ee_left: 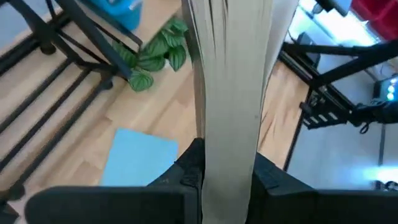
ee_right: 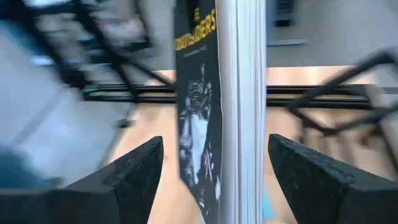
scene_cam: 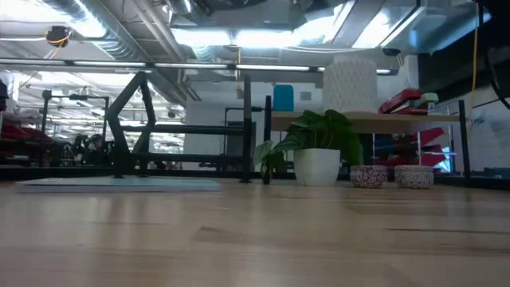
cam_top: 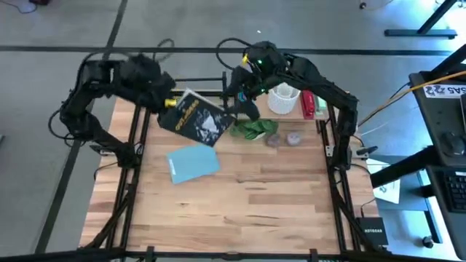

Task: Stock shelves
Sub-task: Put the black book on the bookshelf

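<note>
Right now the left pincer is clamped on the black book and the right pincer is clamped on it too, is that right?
Partly. The left pincer is shut on the black book, as the left wrist view shows. But the right pincer is open: in the right wrist view its fingers stand apart on either side of the book, clear of it.

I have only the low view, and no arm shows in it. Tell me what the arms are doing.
Observer: The left pincer is shut on a black book and holds it above the table's far side.
Operator: Report the right arm.
Observer: The right pincer is open, with one finger on each side of that same book, neither touching it.
Operator: Identify the flat slab at my left.
Observer: It is a blue book, lying flat on the tabletop on the near side of the held one.
</note>
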Available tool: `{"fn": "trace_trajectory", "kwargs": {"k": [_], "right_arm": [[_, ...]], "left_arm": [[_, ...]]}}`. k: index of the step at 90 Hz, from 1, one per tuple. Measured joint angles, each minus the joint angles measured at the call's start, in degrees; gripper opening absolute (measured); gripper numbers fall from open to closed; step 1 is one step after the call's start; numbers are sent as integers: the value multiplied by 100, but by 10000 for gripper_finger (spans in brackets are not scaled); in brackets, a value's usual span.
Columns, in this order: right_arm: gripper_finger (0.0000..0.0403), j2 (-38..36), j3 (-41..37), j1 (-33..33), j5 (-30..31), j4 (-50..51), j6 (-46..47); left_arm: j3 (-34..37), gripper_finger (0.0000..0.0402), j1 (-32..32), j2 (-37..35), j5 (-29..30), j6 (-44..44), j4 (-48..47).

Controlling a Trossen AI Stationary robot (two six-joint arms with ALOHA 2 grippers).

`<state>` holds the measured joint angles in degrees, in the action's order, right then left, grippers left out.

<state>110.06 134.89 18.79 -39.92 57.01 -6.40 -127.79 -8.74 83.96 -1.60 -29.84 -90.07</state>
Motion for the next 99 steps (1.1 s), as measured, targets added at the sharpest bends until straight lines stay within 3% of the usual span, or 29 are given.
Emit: {"fn": "trace_trajectory", "kwargs": {"k": [13,31,58,67,78,99], "right_arm": [[268,228,0,-41,-501,-9,-266],[261,553,-4,-79,-462,-27,-461],[152,796,-2,-148,-671,-107,-566],[139,724,2,-80,-673,123,-635],[172,510,7,24,-521,533,-959],[315,376,13,-143,-492,562,-1176]], "left_arm": [[2,34,513,154,609,-259,1],[2,34,742,483,653,-240,-2],[7,34,839,651,618,-129,-27],[7,35,843,636,451,-125,9],[7,38,944,625,316,-56,25],[7,40,1050,623,198,159,15]]}}
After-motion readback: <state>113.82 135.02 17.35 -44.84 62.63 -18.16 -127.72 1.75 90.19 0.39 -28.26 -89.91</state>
